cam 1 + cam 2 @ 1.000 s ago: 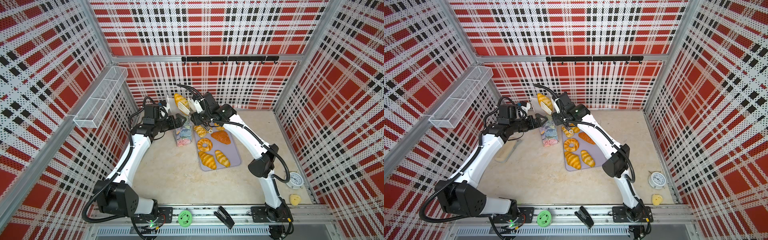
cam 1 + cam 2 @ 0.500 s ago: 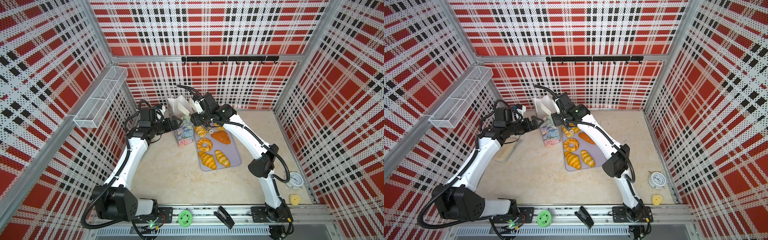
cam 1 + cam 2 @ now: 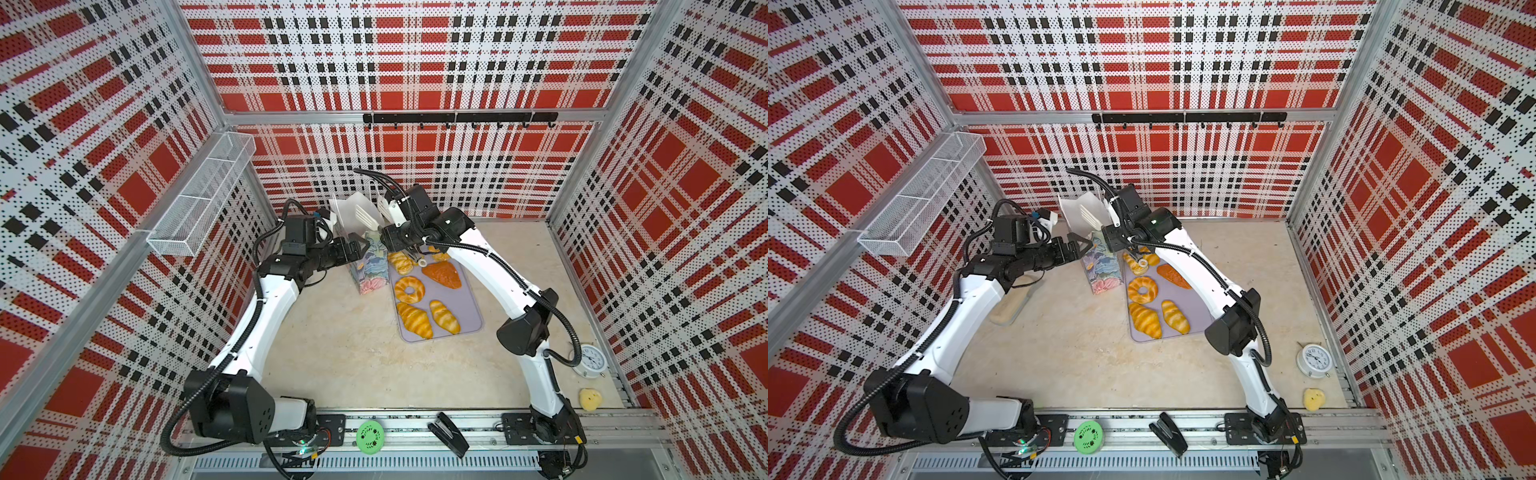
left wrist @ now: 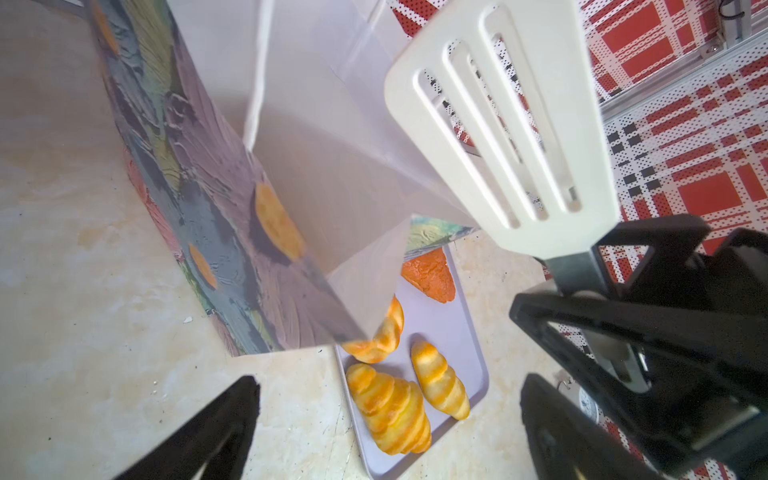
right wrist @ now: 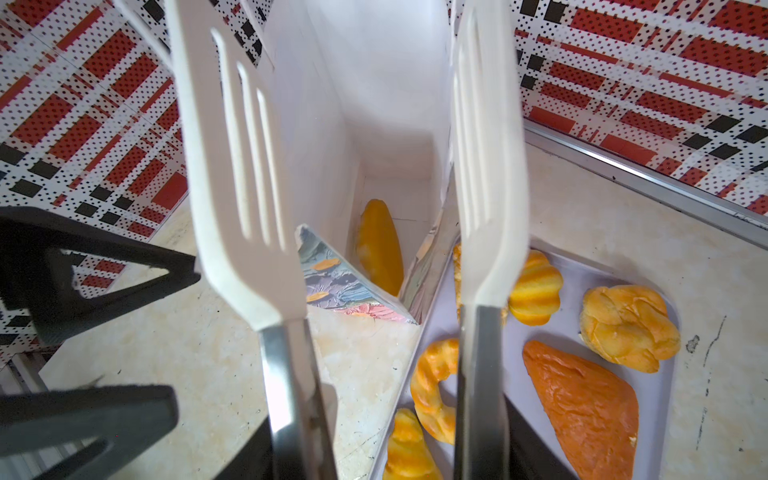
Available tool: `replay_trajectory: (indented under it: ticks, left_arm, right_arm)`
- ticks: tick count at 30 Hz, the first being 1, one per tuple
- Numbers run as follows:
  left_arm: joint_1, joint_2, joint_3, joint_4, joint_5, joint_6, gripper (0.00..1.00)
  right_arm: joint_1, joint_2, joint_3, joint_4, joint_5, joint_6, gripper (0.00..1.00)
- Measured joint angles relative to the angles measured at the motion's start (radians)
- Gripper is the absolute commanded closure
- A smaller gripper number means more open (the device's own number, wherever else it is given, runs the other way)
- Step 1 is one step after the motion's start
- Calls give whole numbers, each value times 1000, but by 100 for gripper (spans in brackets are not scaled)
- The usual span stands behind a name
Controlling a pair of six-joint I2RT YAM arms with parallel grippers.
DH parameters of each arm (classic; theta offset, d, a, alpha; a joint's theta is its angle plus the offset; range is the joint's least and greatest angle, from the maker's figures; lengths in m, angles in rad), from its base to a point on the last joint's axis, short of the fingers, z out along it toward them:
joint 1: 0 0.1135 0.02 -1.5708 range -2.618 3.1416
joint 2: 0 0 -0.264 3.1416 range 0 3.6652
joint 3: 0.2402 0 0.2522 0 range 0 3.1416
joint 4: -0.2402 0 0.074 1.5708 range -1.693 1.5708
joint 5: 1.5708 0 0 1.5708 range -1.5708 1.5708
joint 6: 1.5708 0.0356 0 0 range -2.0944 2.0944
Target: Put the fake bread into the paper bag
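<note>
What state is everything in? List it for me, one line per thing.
paper bag: upright, mouth open
bagged bread: one piece at the bag's bottom
loose bread: several pieces lying on the tray
tongs: blades apart, empty, at the bag's mouth
right gripper: shut on the tongs' handles
left gripper: fingers wide apart, empty
stapler: closed

Both arms reach inward in both top views. The left arm (image 3: 270, 307) rises from its base at 7 o'clock, folds at the elbow and stretches toward 3 o'clock. The left gripper (image 3: 360, 248) is held level with its jaws spread wide. The right arm (image 3: 490, 259) climbs from 5 o'clock and leans toward 10 o'clock. The right gripper (image 3: 409, 251) is tipped downward, clamped on the tongs (image 3: 365, 217). The two grippers are near each other, apart.
</note>
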Motion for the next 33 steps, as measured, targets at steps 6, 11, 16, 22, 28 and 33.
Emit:
replay_trajectory:
  ticks: [6, 11, 16, 22, 28, 33]
  left_arm:
    - [-1, -25, -24, -1, -39, 0, 1]
    - [-12, -81, -50, -4, -98, -3, 1]
    - [-42, -126, -81, -10, -170, -13, 1]
    - [-146, -159, -111, -32, -313, -26, 1]
    - [-293, -237, -187, -50, -485, -71, 1]
    - [-419, -270, -234, -57, -637, -126, 1]
  right_arm:
    - [4, -48, -9, 2, -19, -1, 42]
    - [5, -162, -111, 2, -20, -13, 42]
    - [4, -272, -220, -5, -14, -41, 43]
    - [-13, -412, -438, -15, 0, -76, 42]
    - [-70, -588, -714, -35, 2, -112, 42]
    - [-121, -704, -883, -68, 3, -139, 42]
